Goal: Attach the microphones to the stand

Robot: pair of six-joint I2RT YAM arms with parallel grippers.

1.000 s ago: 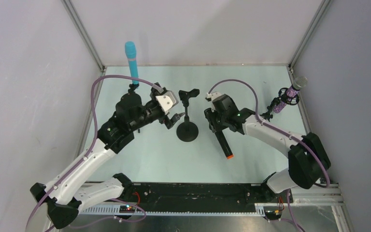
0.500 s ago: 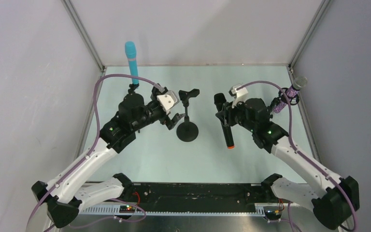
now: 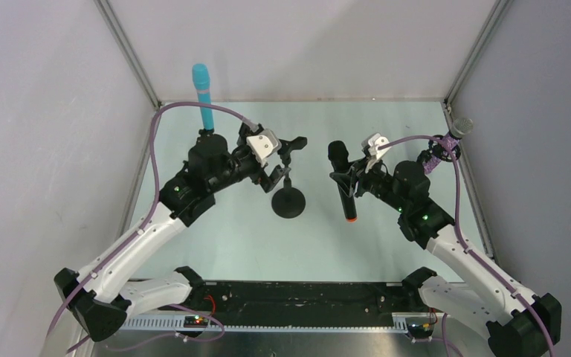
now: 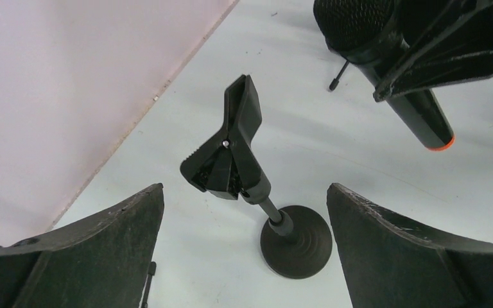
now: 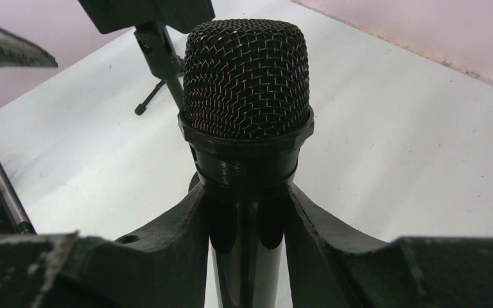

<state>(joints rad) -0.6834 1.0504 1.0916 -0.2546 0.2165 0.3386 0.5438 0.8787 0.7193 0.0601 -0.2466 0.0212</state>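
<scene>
A black stand with a spring clip (image 3: 291, 143) on top and a round base (image 3: 288, 202) sits mid-table. My left gripper (image 3: 279, 162) is open just left of its post. In the left wrist view the clip (image 4: 231, 151) stands between my left gripper's (image 4: 244, 189) wide jaws, untouched. My right gripper (image 3: 349, 182) is shut on the black microphone (image 3: 342, 186), head up and orange end (image 3: 350, 219) down, off the table to the right of the stand. Its mesh head (image 5: 247, 80) fills the right wrist view above my right gripper (image 5: 247, 205).
The cyan-blue microphone (image 3: 203, 97) stands upright in a holder at the back left, behind my left arm. The purple glittery microphone (image 3: 446, 145) sits in a holder by the right wall. Frame rails run along both side walls.
My right arm has lifted the black microphone off the table and turned it head up, closer to the stand. The left gripper has edged forward around the stand's clip.
</scene>
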